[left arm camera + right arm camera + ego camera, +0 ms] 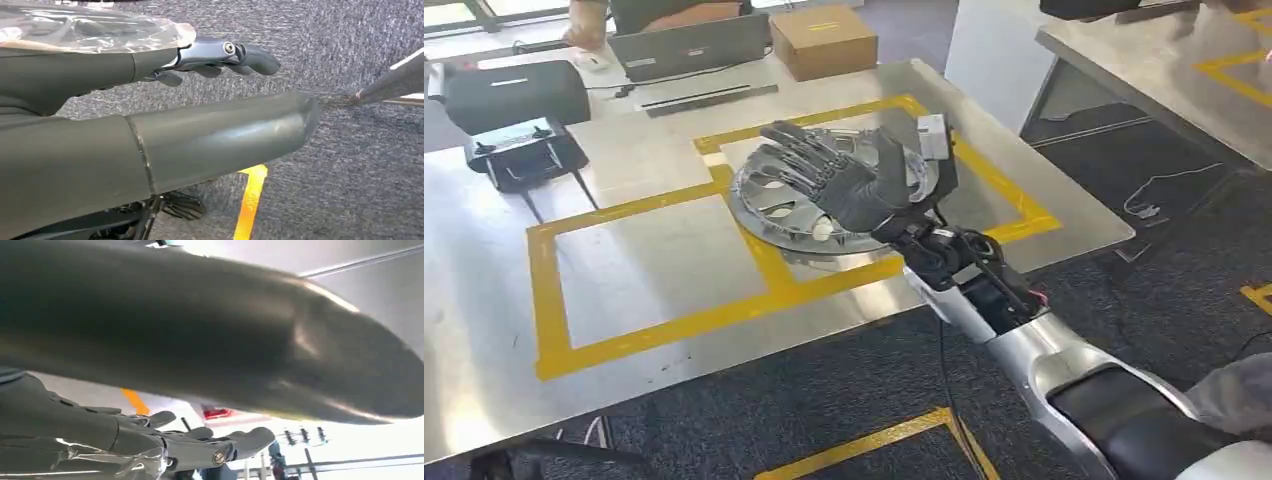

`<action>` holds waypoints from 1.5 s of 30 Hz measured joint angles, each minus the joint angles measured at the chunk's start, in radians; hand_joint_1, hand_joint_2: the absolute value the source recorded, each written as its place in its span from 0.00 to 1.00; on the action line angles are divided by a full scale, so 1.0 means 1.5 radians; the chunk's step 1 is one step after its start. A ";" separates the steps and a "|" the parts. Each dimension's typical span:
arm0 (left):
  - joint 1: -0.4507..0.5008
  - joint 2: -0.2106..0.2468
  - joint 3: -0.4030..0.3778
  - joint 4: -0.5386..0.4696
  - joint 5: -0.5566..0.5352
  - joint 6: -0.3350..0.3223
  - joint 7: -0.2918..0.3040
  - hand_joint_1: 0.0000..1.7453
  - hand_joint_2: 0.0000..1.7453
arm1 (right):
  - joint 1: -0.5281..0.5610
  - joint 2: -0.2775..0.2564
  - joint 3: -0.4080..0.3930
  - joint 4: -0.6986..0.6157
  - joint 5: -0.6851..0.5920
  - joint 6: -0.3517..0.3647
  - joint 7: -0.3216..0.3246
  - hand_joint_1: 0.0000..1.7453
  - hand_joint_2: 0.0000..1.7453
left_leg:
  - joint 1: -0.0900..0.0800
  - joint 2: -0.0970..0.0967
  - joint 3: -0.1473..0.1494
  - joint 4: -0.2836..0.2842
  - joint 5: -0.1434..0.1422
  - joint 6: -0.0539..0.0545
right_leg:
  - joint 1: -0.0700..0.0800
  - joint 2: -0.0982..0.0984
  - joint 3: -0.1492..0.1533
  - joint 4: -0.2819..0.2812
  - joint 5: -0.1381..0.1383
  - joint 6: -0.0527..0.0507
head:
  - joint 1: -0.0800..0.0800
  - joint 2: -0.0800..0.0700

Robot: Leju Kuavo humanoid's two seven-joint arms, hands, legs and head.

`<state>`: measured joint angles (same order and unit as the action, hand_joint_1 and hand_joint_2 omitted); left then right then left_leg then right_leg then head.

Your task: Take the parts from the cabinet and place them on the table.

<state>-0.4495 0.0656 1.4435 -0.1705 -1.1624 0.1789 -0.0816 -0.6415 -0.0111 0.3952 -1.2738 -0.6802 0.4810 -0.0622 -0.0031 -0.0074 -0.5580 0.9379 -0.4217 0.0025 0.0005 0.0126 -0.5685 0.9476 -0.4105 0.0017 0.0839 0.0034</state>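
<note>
Part (774,205), a round metal disc on the table (484,330), lies under the right hand's (844,175) spread fingers; no writing legible

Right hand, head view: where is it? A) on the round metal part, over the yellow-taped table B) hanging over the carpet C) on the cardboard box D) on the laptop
A: the right hand lies across the round metal part above the table.

Steel table (484,330) stands on grey carpet (844,400).
</note>
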 joint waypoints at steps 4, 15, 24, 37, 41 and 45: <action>0.000 0.000 0.000 0.000 0.000 -0.002 0.004 0.00 0.00 | 0.012 -0.002 0.008 -0.040 0.002 -0.011 -0.003 0.00 0.00 | 0.000 0.000 0.000 0.000 0.000 0.000 | 0.000 0.000 0.000 0.000 0.000 0.000 | 0.000 0.000; -0.001 0.001 0.000 0.000 -0.002 -0.005 0.007 0.00 0.00 | 0.032 -0.013 0.022 -0.102 0.016 -0.022 -0.010 0.00 0.00 | 0.003 0.000 0.003 -0.004 0.000 0.015 | 0.001 0.000 0.003 -0.004 -0.001 0.012 | 0.000 0.000; -0.003 -0.003 0.000 0.000 -0.003 -0.005 0.007 0.00 0.00 | 0.041 -0.028 0.028 -0.113 0.036 -0.019 -0.014 0.00 0.00 | 0.014 0.002 0.012 -0.004 -0.003 0.011 | -0.016 -0.005 -0.060 0.125 -0.027 0.036 | 0.007 0.000; -0.006 -0.002 0.000 0.000 -0.007 -0.006 0.014 0.00 0.00 | 0.026 -0.038 0.032 -0.103 0.055 -0.030 -0.016 0.00 0.00 | 0.015 0.002 -0.079 0.221 -0.120 -0.021 | -0.008 -0.004 -0.034 0.015 0.019 -0.011 | -0.006 0.000; -0.012 0.001 0.000 0.000 -0.009 -0.006 0.014 0.00 0.00 | 0.026 -0.040 0.032 -0.103 0.055 -0.037 -0.016 0.00 0.00 | 0.003 0.002 0.048 0.015 -0.058 0.003 | -0.004 -0.003 -0.051 0.015 0.038 -0.008 | -0.006 0.000; -0.015 0.002 0.000 0.000 -0.009 -0.006 0.015 0.00 0.00 | 0.023 -0.041 0.030 -0.102 0.053 -0.048 -0.012 0.00 0.00 | -0.004 0.002 0.037 0.007 -0.036 0.009 | -0.005 -0.004 -0.052 0.006 0.058 0.010 | -0.005 0.000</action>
<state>-0.4724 0.0679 1.4435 -0.1705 -1.1765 0.1705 -0.0595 -0.6064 -0.0725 0.4402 -1.4271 -0.6001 0.4086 -0.0805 -0.0095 -0.0039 -0.5018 0.9482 -0.4754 0.0158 -0.0076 0.0066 -0.6465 0.9569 -0.3227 0.0160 0.0767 0.0031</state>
